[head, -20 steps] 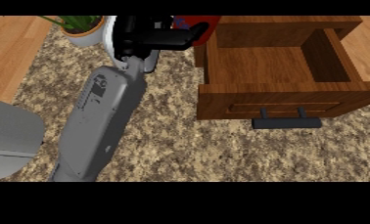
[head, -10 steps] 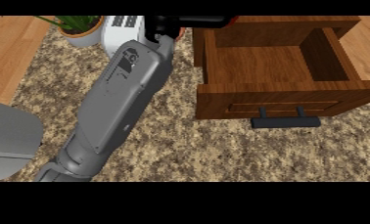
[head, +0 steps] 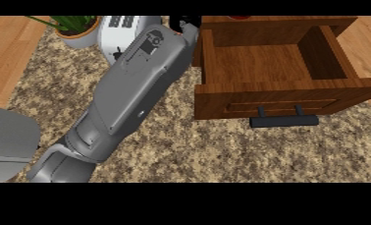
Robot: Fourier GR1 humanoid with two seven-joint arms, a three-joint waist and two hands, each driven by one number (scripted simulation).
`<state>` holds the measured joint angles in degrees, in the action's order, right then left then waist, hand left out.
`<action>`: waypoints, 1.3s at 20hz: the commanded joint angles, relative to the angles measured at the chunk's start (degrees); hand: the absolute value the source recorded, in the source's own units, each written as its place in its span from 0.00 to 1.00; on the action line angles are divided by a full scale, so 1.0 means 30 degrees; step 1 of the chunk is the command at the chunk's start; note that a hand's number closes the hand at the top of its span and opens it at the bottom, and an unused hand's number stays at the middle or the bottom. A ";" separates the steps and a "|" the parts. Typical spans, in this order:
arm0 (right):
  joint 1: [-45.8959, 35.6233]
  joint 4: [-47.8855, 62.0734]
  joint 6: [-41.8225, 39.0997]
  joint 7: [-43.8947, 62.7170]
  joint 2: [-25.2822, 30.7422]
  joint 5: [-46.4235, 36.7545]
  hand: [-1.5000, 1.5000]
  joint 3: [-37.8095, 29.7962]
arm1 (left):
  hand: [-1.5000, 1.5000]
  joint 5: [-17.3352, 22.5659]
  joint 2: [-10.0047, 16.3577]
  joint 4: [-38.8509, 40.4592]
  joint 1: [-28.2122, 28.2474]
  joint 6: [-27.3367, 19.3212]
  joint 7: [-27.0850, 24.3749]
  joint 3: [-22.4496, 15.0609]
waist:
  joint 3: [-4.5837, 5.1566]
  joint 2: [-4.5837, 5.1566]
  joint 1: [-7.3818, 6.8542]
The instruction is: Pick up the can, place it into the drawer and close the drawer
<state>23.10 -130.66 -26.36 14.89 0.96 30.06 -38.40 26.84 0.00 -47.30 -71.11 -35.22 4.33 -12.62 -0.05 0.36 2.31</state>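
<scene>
My left forearm point(head: 138, 86) stretches from the lower left up to the view's top edge. Only a black bit of the left hand point(head: 185, 21) shows there, just left of the drawer's back corner. A thin red sliver of the can point(head: 239, 17) peeks out at the top edge, behind the back wall of the drawer point(head: 268, 102). The hand held the can in the earlier frames, and the can has travelled with it. The wooden drawer stands pulled open with nothing inside, and its black handle point(head: 284, 121) faces me. My right hand is out of sight.
A potted plant point(head: 72, 28) and a white appliance point(head: 121, 28) stand at the back left, partly behind my forearm. A grey rounded shape point(head: 14, 143) sits at the left edge. Speckled counter point(head: 217, 150) lies in front of the drawer.
My left arm has swung right and farther back, carrying the red can from near the drawer's back left corner to behind the drawer's back edge. The hand has slipped mostly past the top edge.
</scene>
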 commanded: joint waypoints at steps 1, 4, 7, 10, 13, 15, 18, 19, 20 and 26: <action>-0.0405 -0.0019 0.0374 0.0384 -0.0004 -0.0101 0.00 -0.0036 | 1.00 0.1118 0.0000 0.1627 -0.1228 -0.0009 -0.0824 -0.0532 | 0.0003 -0.0003 -0.0032; -0.0130 -0.0892 0.0462 0.0937 0.0212 0.1001 0.00 -0.0203 | 1.00 0.2200 0.0000 0.2432 -0.1003 0.0538 -0.1494 -0.0749 | 0.0010 0.0003 0.0048; -0.1762 0.1045 0.0462 0.0227 0.0402 -0.1098 0.00 0.0455 | 1.00 0.3653 0.0000 0.3270 -0.2076 -0.0711 -0.1814 -0.2199 | -0.0013 0.0112 0.0282; -0.0285 0.0682 -0.0569 -0.0174 0.0224 0.0266 0.00 -0.0146 | 1.00 0.4465 0.0000 0.4050 -0.2199 -0.0977 -0.2480 -0.2825 | -0.0021 0.0079 0.0611; -0.0187 0.0009 -0.0165 0.0594 0.0503 0.1103 0.00 -0.0450 | 1.00 0.5111 0.0000 0.4546 -0.2596 -0.1473 -0.2548 -0.3493 | -0.0016 0.0079 0.0679; -0.0407 0.0293 -0.0447 0.0140 -0.0113 0.0564 0.00 0.0157 | 1.00 0.5802 0.0000 0.5054 -0.2992 -0.1201 -0.2652 -0.3659 | -0.0029 0.0153 0.0851; -0.0725 -0.0614 0.0550 0.1440 0.0565 0.0830 0.00 -0.0033 | 1.00 0.6560 0.0000 0.5023 -0.3330 -0.1843 -0.1992 -0.4934 | -0.0019 0.0115 0.0769; -0.0643 -0.1060 0.0542 0.1557 0.0143 0.0456 0.00 0.0484 | 1.00 0.6629 0.0000 0.5749 -0.2835 -0.1775 -0.2773 -0.5014 | -0.0021 0.0214 0.0958; -0.0796 -0.0047 -0.0090 0.0593 -0.0102 -0.0203 0.00 0.0462 | 1.00 0.6476 0.0000 0.5806 -0.3288 -0.2033 -0.2381 -0.5538 | -0.0034 0.0167 0.0769; -0.1338 -0.0878 0.0908 0.1848 0.0466 0.0523 0.00 0.0598 | 0.00 0.7489 0.0000 0.6770 -0.2700 -0.2300 -0.3405 -0.6439 | -0.0017 0.0269 0.0961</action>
<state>19.96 -132.22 -24.83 18.57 1.77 30.93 -37.09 47.68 0.00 -29.12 -80.14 -41.82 -4.51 -30.17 -0.13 1.03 5.14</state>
